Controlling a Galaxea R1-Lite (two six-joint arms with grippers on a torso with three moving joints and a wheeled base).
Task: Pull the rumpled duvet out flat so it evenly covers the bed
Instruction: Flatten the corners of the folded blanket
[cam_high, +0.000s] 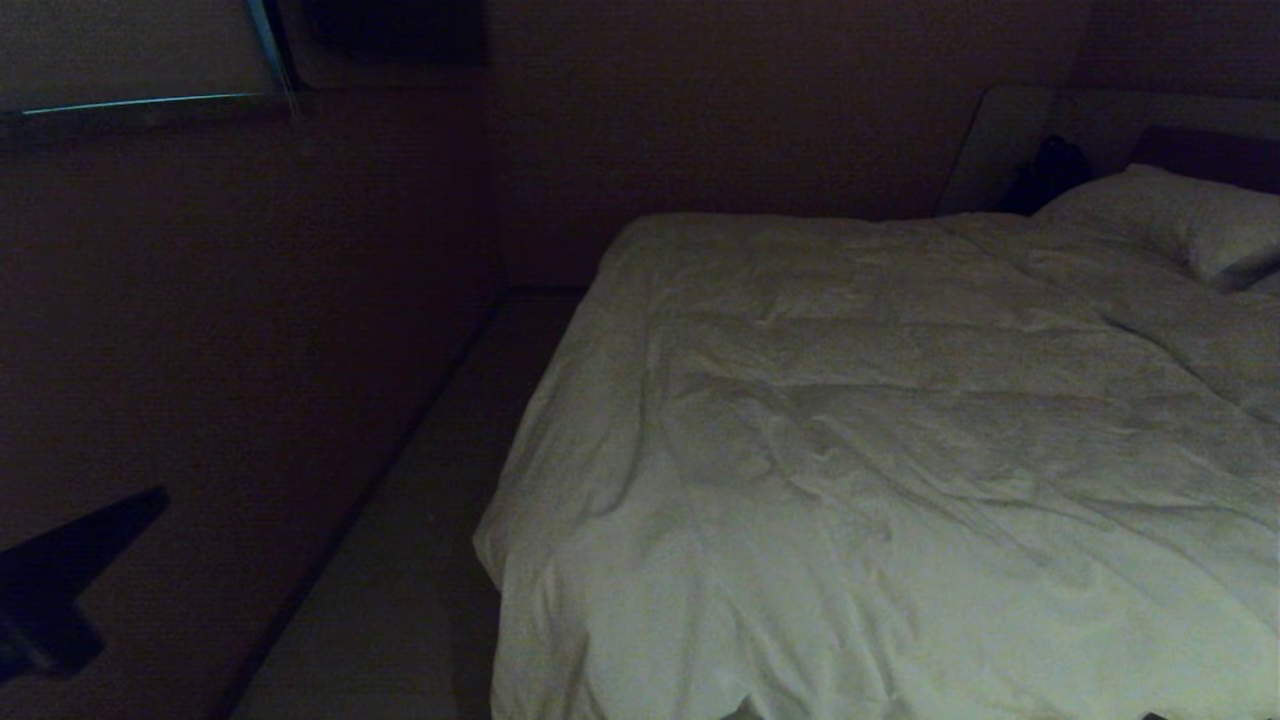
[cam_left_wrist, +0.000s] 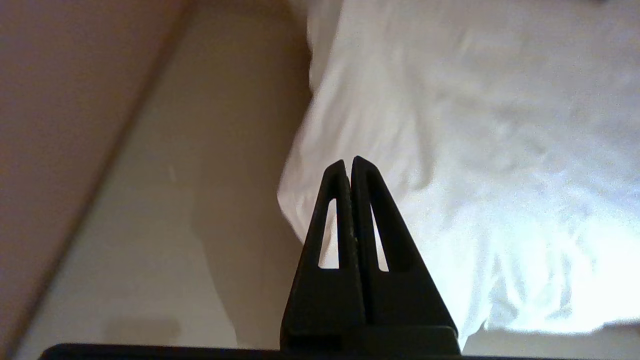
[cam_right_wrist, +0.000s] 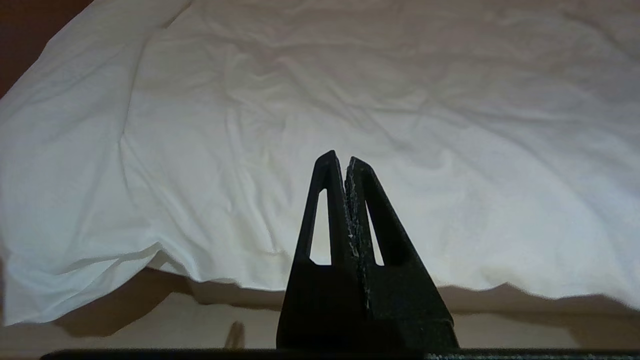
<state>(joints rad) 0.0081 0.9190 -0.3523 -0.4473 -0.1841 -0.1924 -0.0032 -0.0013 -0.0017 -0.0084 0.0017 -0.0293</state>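
The white, creased duvet (cam_high: 880, 450) lies spread over the bed (cam_high: 1010, 130), hanging over its near and left edges. My left gripper (cam_high: 150, 500) shows as a dark shape at the lower left, out over the floor and apart from the bed. In the left wrist view the left gripper (cam_left_wrist: 348, 162) is shut and empty, its tips in front of the duvet (cam_left_wrist: 475, 150) corner. My right gripper (cam_right_wrist: 340, 159) is also shut and empty, pointing at the duvet (cam_right_wrist: 350, 100) above its hanging foot edge.
A white pillow (cam_high: 1180, 215) lies at the head of the bed, with a dark object (cam_high: 1050, 170) beside it. A strip of pale floor (cam_high: 400, 560) runs between the bed and the dark wall (cam_high: 200, 350) on the left.
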